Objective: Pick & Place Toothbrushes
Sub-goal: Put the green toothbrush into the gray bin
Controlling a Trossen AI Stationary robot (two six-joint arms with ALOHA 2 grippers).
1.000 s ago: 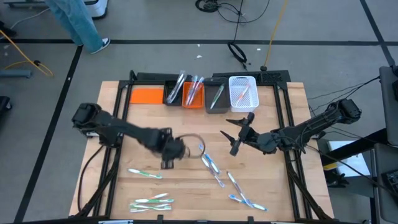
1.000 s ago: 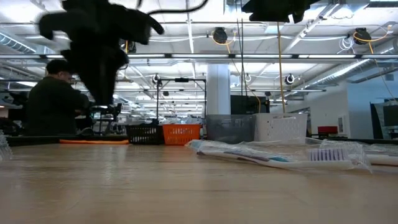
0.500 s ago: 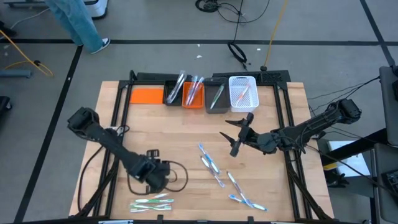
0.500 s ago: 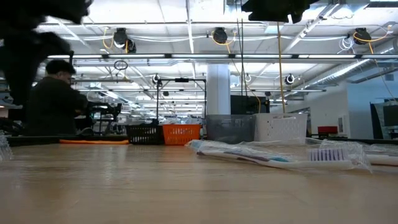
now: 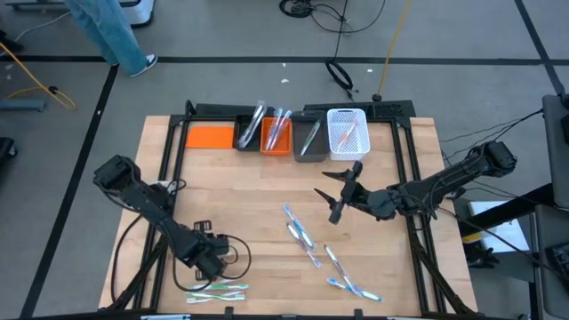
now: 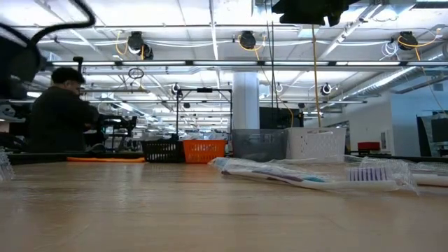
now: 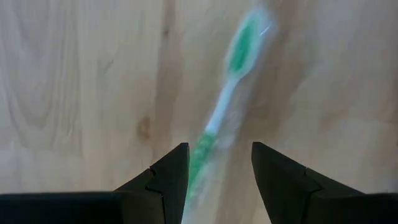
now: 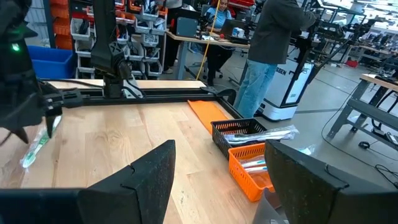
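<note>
At the near left edge of the table, the left gripper hangs low over a green toothbrush lying flat on the wood, its jaws parted narrowly with the handle running up between the fingers. I cannot tell whether they touch it. This brush looks light, thin and stiff, probably slick in its clear wrap, so the mid-handle seems the safest place to pinch (a grip near either end might let it pivot). More green ones lie just nearer. Blue toothbrushes are scattered at near centre-right. Farther back, the right gripper waits above the table, jaws wide and empty. Along the far edge stand the bins, the orange bin among them, several holding brushes.
</note>
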